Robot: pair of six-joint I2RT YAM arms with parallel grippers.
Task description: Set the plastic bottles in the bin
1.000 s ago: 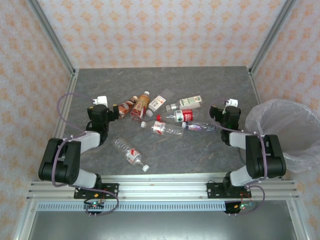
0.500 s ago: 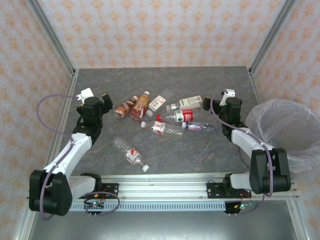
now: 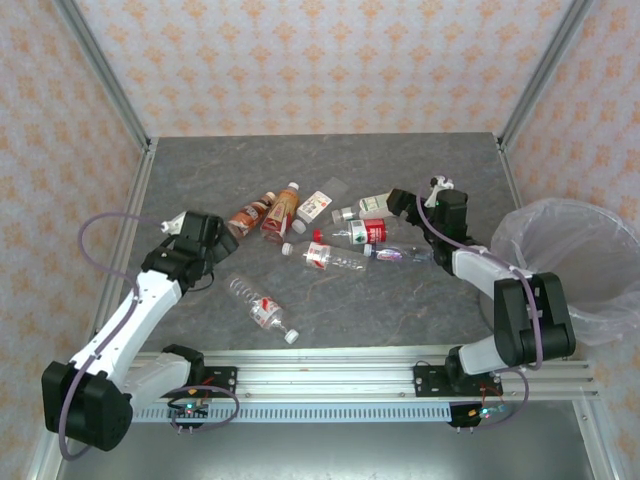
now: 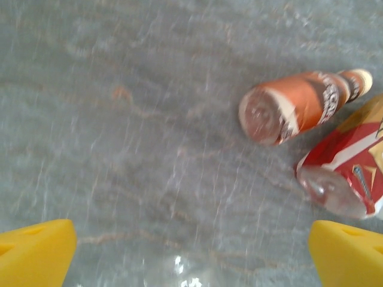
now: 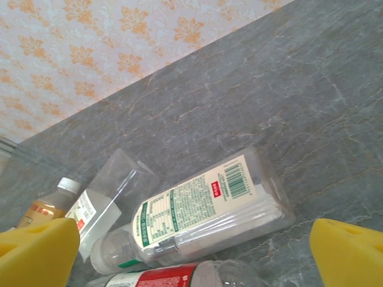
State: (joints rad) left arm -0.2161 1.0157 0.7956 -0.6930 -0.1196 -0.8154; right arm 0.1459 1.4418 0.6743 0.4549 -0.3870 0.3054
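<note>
Several plastic bottles lie in a loose heap mid-table: a brown-label one (image 3: 250, 214), a red-label one (image 3: 282, 210), a green-label one (image 3: 375, 204) and a red-banded one (image 3: 355, 234). A clear bottle (image 3: 262, 308) lies apart, nearer the front. My left gripper (image 3: 210, 252) is open and well above bare table, with the brown bottle (image 4: 299, 104) ahead to the right and a clear bottle's end (image 4: 191, 272) at the lower edge. My right gripper (image 3: 405, 205) is open, straddling the green-label bottle (image 5: 203, 215) without touching it. The bin (image 3: 560, 215) stands at the right.
A clear square bottle (image 5: 108, 197) lies beyond the green-label one. Two more clear bottles (image 3: 335, 258) lie end to end just below the heap. Patterned walls and metal posts (image 3: 100, 75) enclose the grey table (image 3: 400, 300); the bin sits past its right edge.
The left arm has swung from the heap's left side out and back down toward the lone clear bottle. The right gripper has moved left, up to the green-label bottle. Both stay open.
</note>
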